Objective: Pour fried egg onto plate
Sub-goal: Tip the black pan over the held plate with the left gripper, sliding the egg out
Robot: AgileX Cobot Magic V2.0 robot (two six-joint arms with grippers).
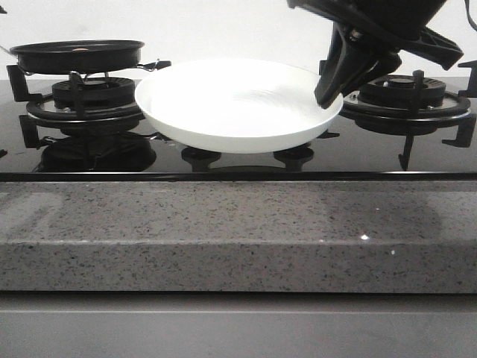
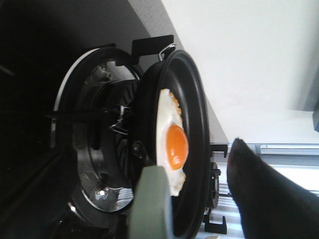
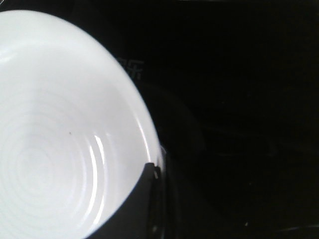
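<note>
Far-left burner: round black frying pan (image 1: 77,54) carrying small orange-yolked fried egg (image 2: 173,144), left gripper (image 2: 199,199) spread around its handle, ready to lift. Centre: glossy white plate (image 1: 231,108), right gripper (image 1: 339,78) pinching its rim, steadying.

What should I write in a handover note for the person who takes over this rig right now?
Right tool: at the right rim of the plate and seems shut on it; the plate looks lifted, between the two burners.
Left tool: its fingers show only in the left wrist view, near the green pan handle; it is open, not gripping.
The egg lies in the black pan, which sits on the left burner.
Done: plate picked up, nothing on it.
Left: grip the pan, bring it over the plate, tip it so the egg slides onto the plate.
</note>
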